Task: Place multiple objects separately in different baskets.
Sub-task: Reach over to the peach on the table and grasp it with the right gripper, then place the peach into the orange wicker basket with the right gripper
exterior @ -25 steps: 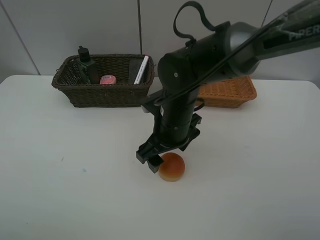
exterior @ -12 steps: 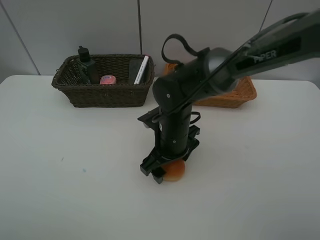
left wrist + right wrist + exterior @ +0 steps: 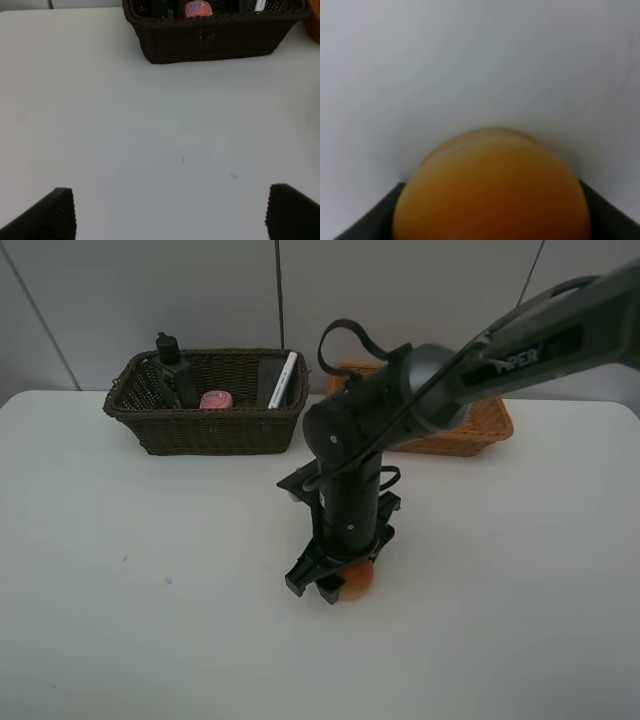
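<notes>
Right tool (image 3: 338, 585) points straight down at the white surface (image 3: 150, 620), its fingers set on either side of the orange (image 3: 355, 578); whether they press it cannot be told. The orange rests on the surface between the fingers and fills the lower middle of the right wrist view (image 3: 490, 190). Left tool (image 3: 170, 212) is spread wide, holding nothing, above bare surface near the dark brown basket (image 3: 215, 37).

Even, diffuse light fills all three views, bright without harsh glare. The white table (image 3: 120, 620) shows only a faint, soft shadow beneath the right arm. The exterior view is sharp throughout. In the right wrist view the orange (image 3: 490, 190) sits too close and is strongly blurred. The left wrist view is clear, slightly soft toward its corners.
</notes>
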Controlling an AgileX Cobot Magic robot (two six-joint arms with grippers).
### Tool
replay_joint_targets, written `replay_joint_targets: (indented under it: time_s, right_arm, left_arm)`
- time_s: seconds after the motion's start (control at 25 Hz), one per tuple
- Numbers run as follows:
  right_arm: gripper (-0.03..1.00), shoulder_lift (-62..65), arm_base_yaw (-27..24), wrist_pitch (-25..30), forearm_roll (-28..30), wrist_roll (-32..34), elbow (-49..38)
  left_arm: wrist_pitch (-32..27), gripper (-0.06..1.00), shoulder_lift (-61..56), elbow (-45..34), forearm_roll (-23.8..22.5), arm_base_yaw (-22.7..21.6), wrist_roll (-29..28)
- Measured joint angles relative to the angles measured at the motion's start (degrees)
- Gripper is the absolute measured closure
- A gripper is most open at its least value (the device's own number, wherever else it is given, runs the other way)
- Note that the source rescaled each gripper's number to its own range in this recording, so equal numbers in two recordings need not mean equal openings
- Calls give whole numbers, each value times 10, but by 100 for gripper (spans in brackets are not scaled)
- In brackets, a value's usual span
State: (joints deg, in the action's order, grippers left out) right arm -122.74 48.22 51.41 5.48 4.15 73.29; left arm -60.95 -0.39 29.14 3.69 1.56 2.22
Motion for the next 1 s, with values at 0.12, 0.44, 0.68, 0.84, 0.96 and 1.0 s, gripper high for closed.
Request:
replay_joint_targets:
  time_s: [0.12,0.44,0.68,0.84,0.96,1.0]
  right_arm:
    - [97,0,0,13,0,-10,3]
    - [97,49,-2,77,-6,-12,-2]
    - [97,120,-74,70,15,-12,53]
    - [97,115,-184,30,17,-12,114]
    - [97,100,-268,-28,14,-14,163]
    - [97,92,-295,-42,12,-18,179]
  left_arm:
    - [0,-5,0,0,0,0,0]
    - [0,-5,0,0,0,0,0]
    - [0,-5,0,0,0,0,0]
    - [0,-5,0,0,0,0,0]
    - [0,-5,0,0,0,0,0]
    - [0,-5,0,0,0,0,0]
